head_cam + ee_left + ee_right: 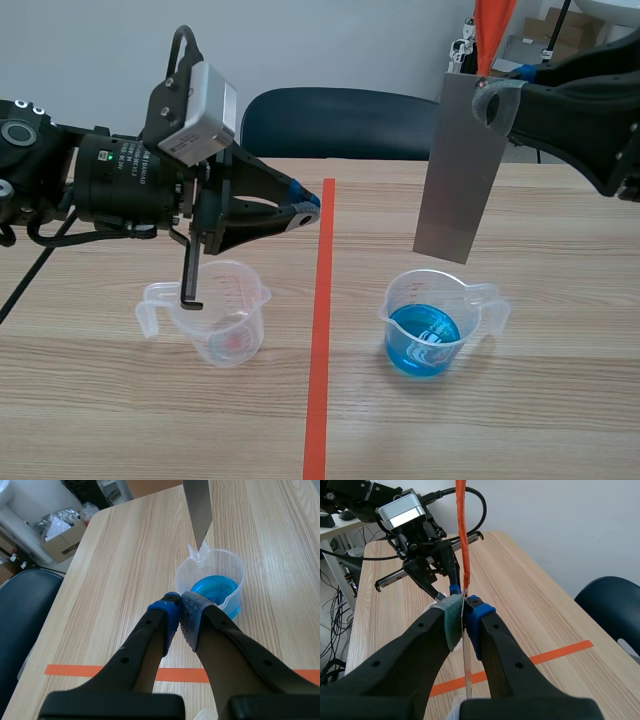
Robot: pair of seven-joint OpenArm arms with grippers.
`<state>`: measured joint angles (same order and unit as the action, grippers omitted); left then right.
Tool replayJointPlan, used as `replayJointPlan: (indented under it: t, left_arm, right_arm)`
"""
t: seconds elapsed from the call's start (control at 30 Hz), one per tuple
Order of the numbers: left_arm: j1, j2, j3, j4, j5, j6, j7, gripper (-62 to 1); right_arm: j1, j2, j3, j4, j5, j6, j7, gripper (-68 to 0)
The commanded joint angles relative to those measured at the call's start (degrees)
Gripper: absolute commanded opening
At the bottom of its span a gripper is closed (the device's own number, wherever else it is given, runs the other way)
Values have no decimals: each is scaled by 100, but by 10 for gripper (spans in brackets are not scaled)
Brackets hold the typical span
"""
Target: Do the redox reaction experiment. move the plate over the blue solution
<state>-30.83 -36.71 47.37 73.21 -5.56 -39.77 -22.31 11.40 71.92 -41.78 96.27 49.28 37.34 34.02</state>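
My right gripper is shut on the upper end of a grey metal plate. The plate hangs upright, its lower edge just above the far rim of a clear cup of blue solution. In the right wrist view the plate shows edge-on between the pads, and an orange strip rises from its upper end. My left gripper is shut on nothing and hovers above the table left of the tape line. Ahead of the left gripper stand the blue cup and the plate's tip.
A second clear cup with a pinkish trace at its bottom stands under the left arm. An orange-red tape line runs between the two cups. A dark blue chair stands behind the table; cardboard boxes are at the back right.
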Motion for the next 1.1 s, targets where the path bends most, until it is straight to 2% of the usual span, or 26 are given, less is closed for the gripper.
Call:
replayJointPlan:
  t: [0.0,0.43,1.07]
  left_arm:
    - [-79,72,-35,48,-74,-11,-50,-573]
    - [-79,304,-31,-208,-57,-11,-11,-573]
    - [-79,321,223,-229,-57,-11,-11,-573]
  right_arm:
    - [68,76,90,63,85,20,83,-669]
    - [68,76,90,63,85,20,83,-669]
    - [70,76,90,63,85,20,81,-669]
